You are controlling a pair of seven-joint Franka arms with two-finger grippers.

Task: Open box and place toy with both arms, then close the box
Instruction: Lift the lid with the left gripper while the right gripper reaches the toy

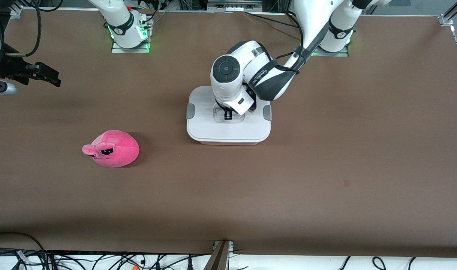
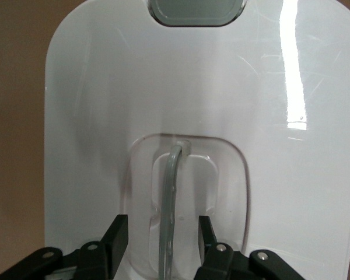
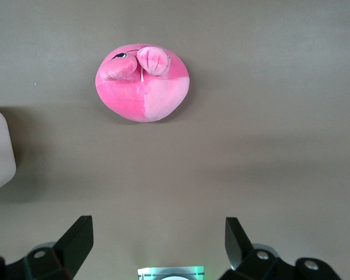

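Clear plastic handle (image 2: pixel 170 204) stands between the parted fingers of my left gripper (image 2: pixel 163 239), untouched, atop the box (image 1: pixel 228 129) mid-table; my right gripper (image 3: pixel 157 242) waits wide open, the toy (image 1: pixel 114 148) nearer it.

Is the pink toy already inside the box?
No, the toy lies on the table, apart from the box, whose lid is on.

light: even and bright from overhead across my table (image 1: pixel 325 168)
shadows: soft, short ones beside the toy (image 1: pixel 112 148) and the box (image 1: pixel 228 127)
glare: a white streak runs down the glossy lid (image 2: pixel 291 76) in my left wrist view
focus: my left gripper (image 2: pixel 162 239) fingers look slightly soft at close range
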